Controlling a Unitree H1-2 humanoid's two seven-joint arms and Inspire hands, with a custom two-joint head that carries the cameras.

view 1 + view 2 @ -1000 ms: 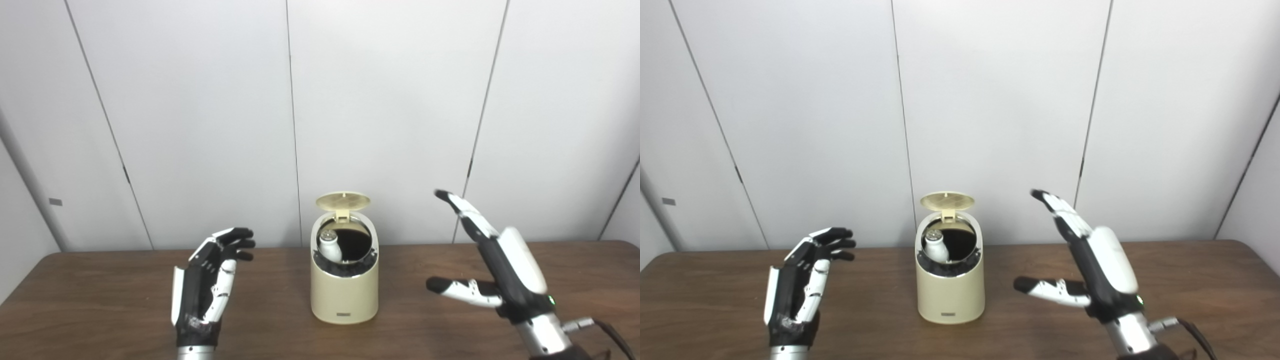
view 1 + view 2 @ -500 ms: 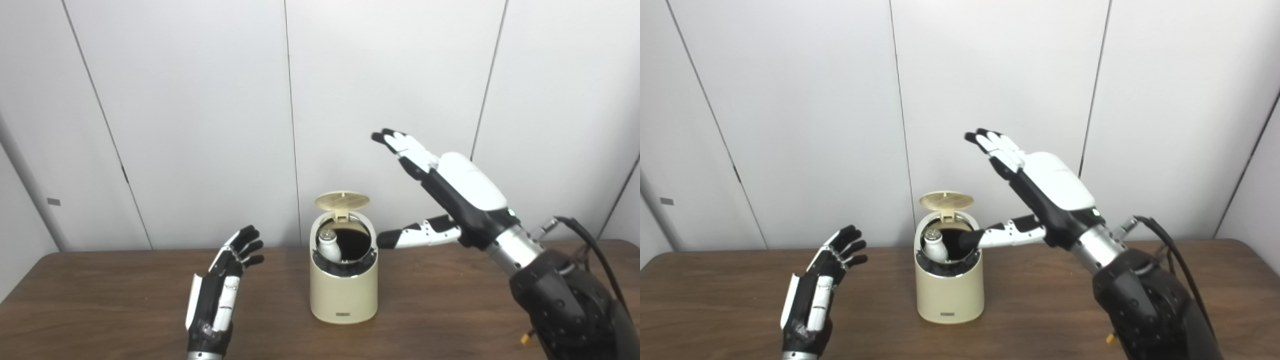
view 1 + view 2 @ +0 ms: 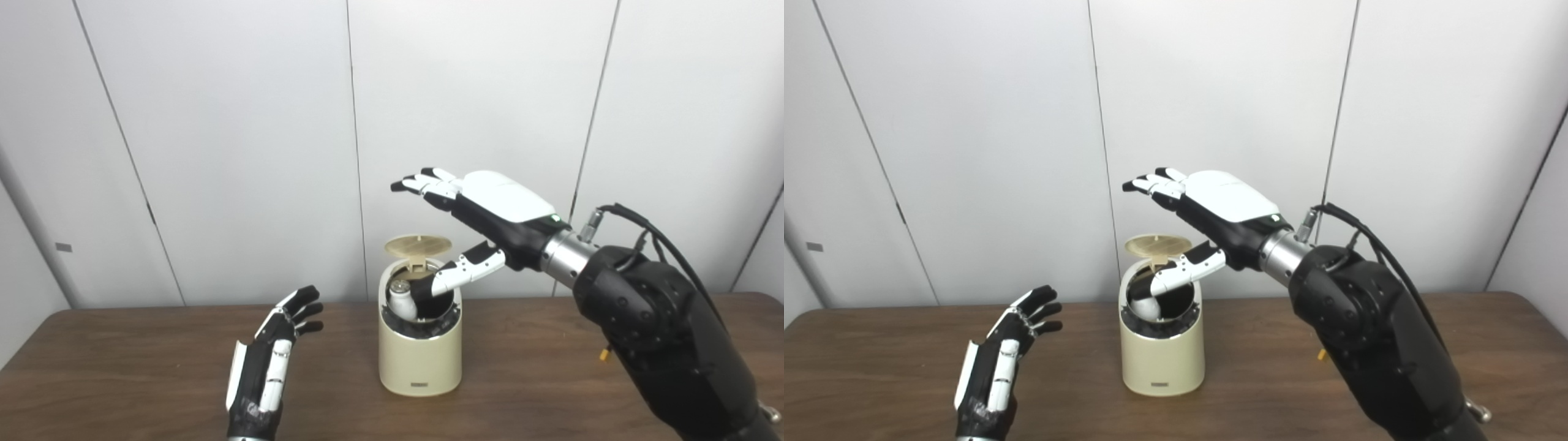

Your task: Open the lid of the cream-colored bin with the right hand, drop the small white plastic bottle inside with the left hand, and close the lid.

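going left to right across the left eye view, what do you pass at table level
left hand → cream-colored bin with the white bottle inside → right arm

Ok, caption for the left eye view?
Right hand open above the raised lid; bottle inside bin.

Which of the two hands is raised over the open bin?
The right hand: it hangs open above the raised lid of the cream bin. The left hand is low beside the bin, open.
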